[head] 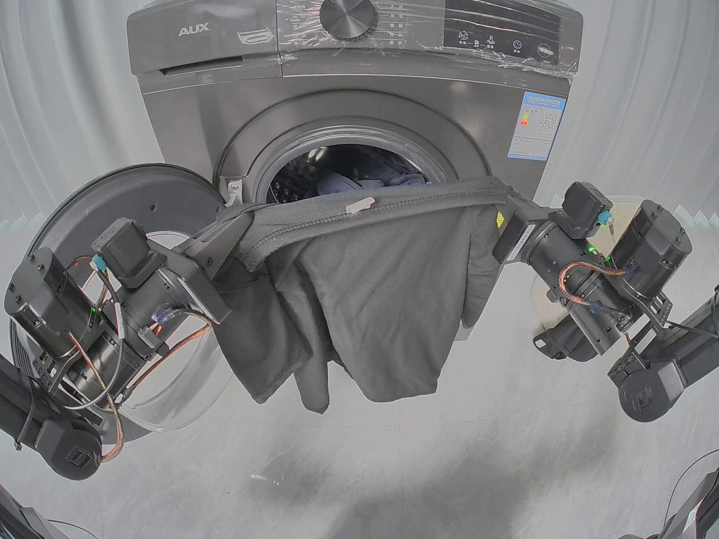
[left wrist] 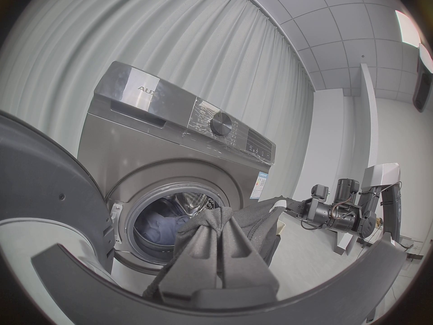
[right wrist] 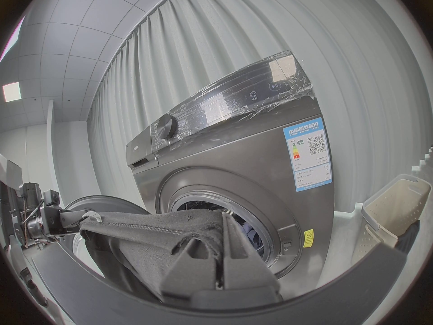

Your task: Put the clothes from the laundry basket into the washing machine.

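Grey curtains point(head: 60, 76) hang behind the washing machine point(head: 225, 114). The left gripper point(head: 225, 235) at nine o'clock and the right gripper point(head: 508, 218) at three o'clock each pinch one end of the grey cloth point(head: 374, 286). It is stretched sideways between them. The round opening point(head: 341, 170) is at twelve o'clock, just behind it.

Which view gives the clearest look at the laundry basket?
The right wrist view: the beige perforated laundry basket stands beside the washing machine, rim and wall visible. The head view catches slivers behind the right arm; the left wrist view, a pale corner past the grey garment.
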Robot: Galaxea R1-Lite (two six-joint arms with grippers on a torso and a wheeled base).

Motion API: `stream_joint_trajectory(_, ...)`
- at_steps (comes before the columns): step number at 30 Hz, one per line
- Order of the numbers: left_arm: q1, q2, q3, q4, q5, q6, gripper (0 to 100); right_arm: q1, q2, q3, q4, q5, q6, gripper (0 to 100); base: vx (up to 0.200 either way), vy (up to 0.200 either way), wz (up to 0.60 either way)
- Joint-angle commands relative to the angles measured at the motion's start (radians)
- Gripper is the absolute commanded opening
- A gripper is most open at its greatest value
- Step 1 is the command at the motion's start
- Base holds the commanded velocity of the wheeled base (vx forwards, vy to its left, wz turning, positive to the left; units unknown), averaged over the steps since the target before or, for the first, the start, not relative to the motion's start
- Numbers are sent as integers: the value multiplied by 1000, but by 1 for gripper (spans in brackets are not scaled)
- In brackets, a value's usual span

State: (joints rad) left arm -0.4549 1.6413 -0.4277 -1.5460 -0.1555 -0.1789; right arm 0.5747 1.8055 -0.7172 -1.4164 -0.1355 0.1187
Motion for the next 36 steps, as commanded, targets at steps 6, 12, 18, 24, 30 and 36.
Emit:
stream_joint_trajectory(6,5,-26,-19,0,2,-2,0,7,-43,-5,10,-12,1,0,0,0,0)
stream_joint_trajectory(12,5,-28,-26,0,4,-2,0,5,-52,-16,11,-12,1,0,0,0,0)
stream_joint_trajectory(18,-1,-26,-39,0,5,-2,0,2,-61,-14,16,-12,1,0,0,0,0)
stream_joint_trajectory(24,-4,-18,-48,0,5,-2,0,2,-63,-13,16,-12,1,0,0,0,0)
stream_joint_trajectory(30,-7,2,-62,1,4,-2,0,5,-63,-7,16,-12,1,0,0,0,0)
stream_joint_trajectory(36,-28,31,-74,1,4,-1,0,17,-58,7,16,-10,4,0,0,0,0)
